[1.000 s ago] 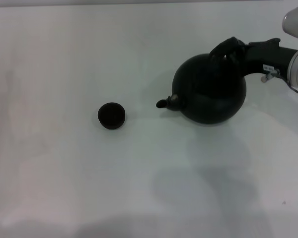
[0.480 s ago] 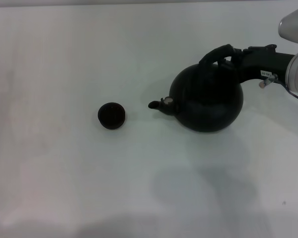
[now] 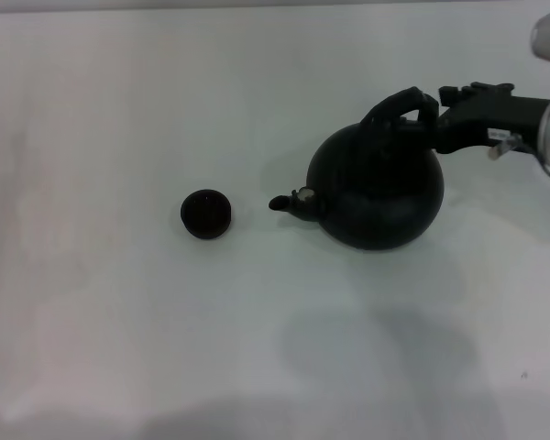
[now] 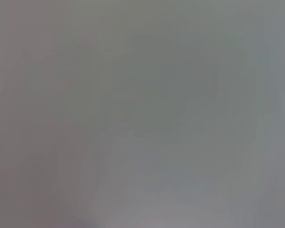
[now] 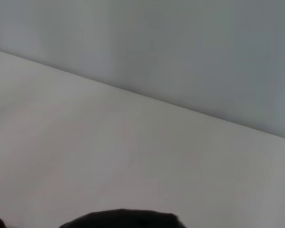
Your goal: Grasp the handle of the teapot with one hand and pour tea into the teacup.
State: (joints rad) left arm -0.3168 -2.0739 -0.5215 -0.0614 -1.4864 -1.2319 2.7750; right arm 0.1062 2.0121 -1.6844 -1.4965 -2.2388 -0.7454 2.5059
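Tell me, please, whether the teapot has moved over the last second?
Yes. Held by the right gripper at its handle, the teapot has shifted left: its spout now sits closer to the unmoved teacup.

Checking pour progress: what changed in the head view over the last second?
The teapot, held at its handle by the right hand, shifted toward the teacup; its spout closed part of the gap and dipped slightly. The teacup stayed put. Left hand not in view.

The teapot point(image 3: 376, 188), resting on the table at the right gripper point(image 3: 433, 117), has swung its spout point(image 3: 289, 202) lower, farther from the gripper.
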